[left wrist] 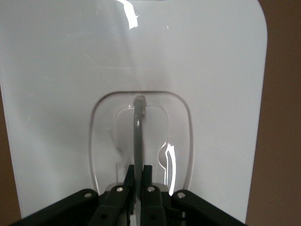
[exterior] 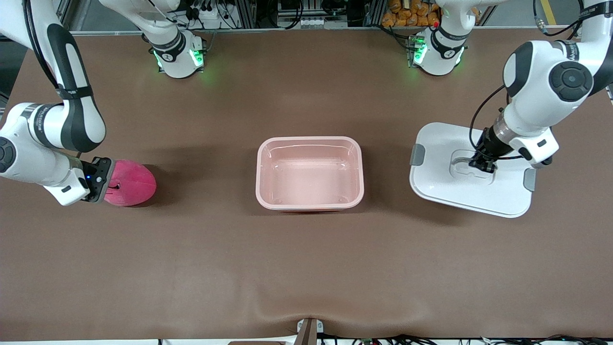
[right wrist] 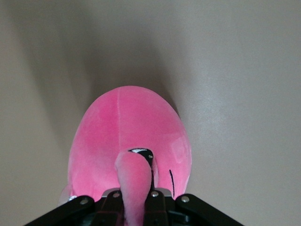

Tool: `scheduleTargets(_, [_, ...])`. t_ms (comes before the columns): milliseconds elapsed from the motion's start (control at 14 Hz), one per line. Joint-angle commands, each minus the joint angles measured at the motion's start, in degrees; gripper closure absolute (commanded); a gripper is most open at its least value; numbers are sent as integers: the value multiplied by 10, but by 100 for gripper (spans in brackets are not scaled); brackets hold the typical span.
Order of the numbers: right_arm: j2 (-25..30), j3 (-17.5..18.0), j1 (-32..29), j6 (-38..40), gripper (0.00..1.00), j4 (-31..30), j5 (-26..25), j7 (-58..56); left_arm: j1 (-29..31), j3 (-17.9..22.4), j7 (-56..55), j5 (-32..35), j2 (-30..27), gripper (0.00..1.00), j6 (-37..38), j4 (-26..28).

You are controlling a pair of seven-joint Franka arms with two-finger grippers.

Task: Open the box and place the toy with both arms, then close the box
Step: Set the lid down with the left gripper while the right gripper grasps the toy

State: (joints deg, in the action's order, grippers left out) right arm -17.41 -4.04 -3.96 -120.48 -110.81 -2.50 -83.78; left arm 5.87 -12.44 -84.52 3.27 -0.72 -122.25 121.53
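The pink box stands open and empty at the table's middle. Its white lid is held up above the table toward the left arm's end. My left gripper is shut on the lid's grey centre handle, pinching the thin bar between its fingers. The bright-pink plush toy sits on the table toward the right arm's end. My right gripper is shut on a small pink flap of the toy, with the toy's round body and dark marks just ahead of the jaws.
Grey clips sit on the lid's short sides. The two green-lit arm bases stand along the table edge farthest from the front camera. A small bracket juts from the nearest edge.
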Motion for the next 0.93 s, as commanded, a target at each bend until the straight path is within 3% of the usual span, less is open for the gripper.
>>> scheduleTargets(0, [6,5,-5,3,100,-1,3,0,7,-7,-20,10,-20,100,-35,28])
scheduleTargets(285, [10,4,-6,52,100,23,21,24,14,-6,-36,10,-7,100,-90,50])
scheduleTargets(854, [23,6,17,141,100,65,22,136,16,-7,-94,33,14,100,-94,51])
